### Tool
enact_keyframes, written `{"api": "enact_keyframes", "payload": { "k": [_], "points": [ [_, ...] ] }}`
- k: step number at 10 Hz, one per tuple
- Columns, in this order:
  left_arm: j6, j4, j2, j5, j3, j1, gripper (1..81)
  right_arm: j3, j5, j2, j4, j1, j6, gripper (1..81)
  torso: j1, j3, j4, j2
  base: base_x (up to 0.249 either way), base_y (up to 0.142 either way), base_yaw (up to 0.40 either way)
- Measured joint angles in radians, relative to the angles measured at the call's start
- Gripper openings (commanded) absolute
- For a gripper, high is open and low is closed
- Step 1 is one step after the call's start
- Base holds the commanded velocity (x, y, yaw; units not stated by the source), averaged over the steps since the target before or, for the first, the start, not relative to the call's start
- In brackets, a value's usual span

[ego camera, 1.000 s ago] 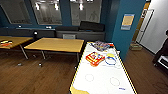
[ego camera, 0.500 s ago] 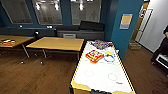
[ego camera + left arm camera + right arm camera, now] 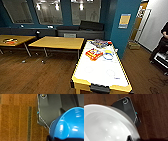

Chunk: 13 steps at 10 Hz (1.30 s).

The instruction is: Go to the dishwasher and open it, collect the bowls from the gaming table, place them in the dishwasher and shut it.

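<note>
The gaming table (image 3: pixel 100 72), long and white-topped with yellow corners, stands just ahead in the head view. Colourful board games (image 3: pixel 94 53) lie on its far half. A pale bowl with a blue rim (image 3: pixel 108 55) sits beside them, and a fainter round outline (image 3: pixel 111 74) shows nearer to me. In the left wrist view a bright blue bowl (image 3: pixel 70 125) hangs over the wooden floor with my left gripper (image 3: pixel 50 138) shut on its rim. In the right wrist view a white bowl (image 3: pixel 107 126) hangs the same way, and my right gripper (image 3: pixel 130 138) is shut on it. The dishwasher is out of view.
Two yellow-topped tables (image 3: pixel 58 42) (image 3: pixel 15 39) stand to the left on the wooden floor (image 3: pixel 35 75). A dark bench (image 3: pixel 80 32) runs along the blue wall under the windows. A blue pillar (image 3: pixel 122 27) rises right of the table. A person (image 3: pixel 162 47) stands at the right edge.
The whole head view has shifted a little, so the camera has moved. The gaming table now sits slightly smaller and farther away. Nothing on it has moved.
</note>
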Motion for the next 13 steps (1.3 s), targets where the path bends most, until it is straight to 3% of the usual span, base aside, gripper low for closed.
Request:
{"api": "enact_keyframes", "payload": {
  "k": [5, 13],
  "points": [
    [0.0, 0.011, -0.058, -0.006, 0.131, 0.003, 1.0, 0.051, 0.005, -0.034, -0.002, -0.002, 0.0, 1.0, 0.0, 0.0, 0.0, 0.0, -0.135, 0.0, 0.0],
    [0.0, 0.026, -0.008, -0.005, 0.056, 0.004, 1.0, 0.051, 0.007, -0.03, -0.006, -0.005, 0.0, 1.0, -0.001, 0.0, 0.0, 0.0, -0.123, 0.0, 0.0]
  ]
}}
